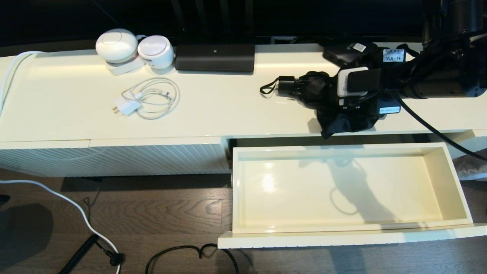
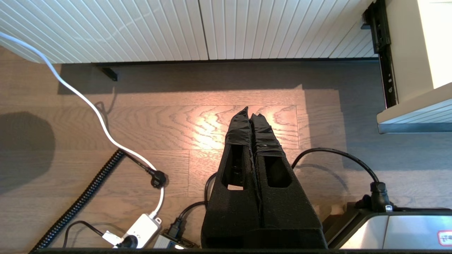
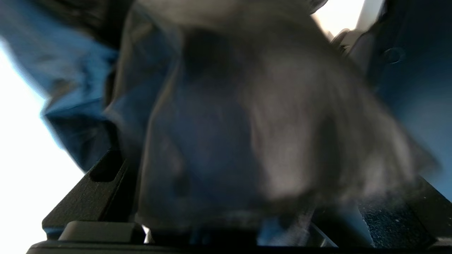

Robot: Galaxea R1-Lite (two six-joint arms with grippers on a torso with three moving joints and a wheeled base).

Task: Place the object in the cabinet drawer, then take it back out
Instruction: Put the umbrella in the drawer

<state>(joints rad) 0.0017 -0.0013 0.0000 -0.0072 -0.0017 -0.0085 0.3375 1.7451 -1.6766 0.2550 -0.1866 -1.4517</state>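
Note:
The black folding umbrella (image 1: 314, 88) is over the right part of the cabinet top, its short handle and wrist loop (image 1: 267, 88) pointing left and loose fabric (image 1: 342, 123) hanging past the front edge. My right gripper (image 1: 336, 95) reaches in from the right and is shut on the umbrella's bunched middle; in the right wrist view the fabric (image 3: 226, 123) fills the space between the fingers (image 3: 95, 183). Below it the cream drawer (image 1: 452, 182) stands pulled out with nothing inside. My left gripper (image 2: 250, 114) hangs shut over the wooden floor, left of the drawer's corner (image 2: 413, 116).
On the cabinet top stand two white round devices (image 1: 116, 45) (image 1: 155, 50), a long black device (image 1: 215, 57), a white charger with coiled cable (image 1: 148, 99) and a flat black box with a white label (image 1: 344, 51). Cables (image 1: 76, 205) lie on the floor at left.

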